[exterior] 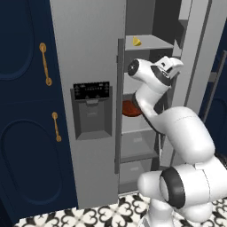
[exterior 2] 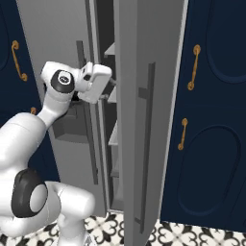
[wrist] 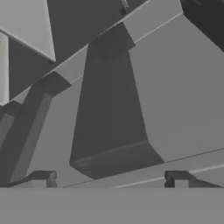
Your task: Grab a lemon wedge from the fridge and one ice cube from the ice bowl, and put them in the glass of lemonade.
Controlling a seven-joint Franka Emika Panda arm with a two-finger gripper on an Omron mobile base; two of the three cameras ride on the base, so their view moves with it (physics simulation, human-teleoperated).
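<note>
Lemon wedge (exterior: 137, 41) sits on an upper fridge (exterior: 88, 53) shelf, at eleven o'clock from the hand. Jaws (wrist: 109, 177) stand wide apart, empty. Best to rise, clear the shelf lip, then straddle the wedge before closing.

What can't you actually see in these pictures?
- The reddish bowl in the fridge: the arm hides the right part of it in the left base view, so that part can't be seen.
- The lemon wedge: too small for detail.
</note>
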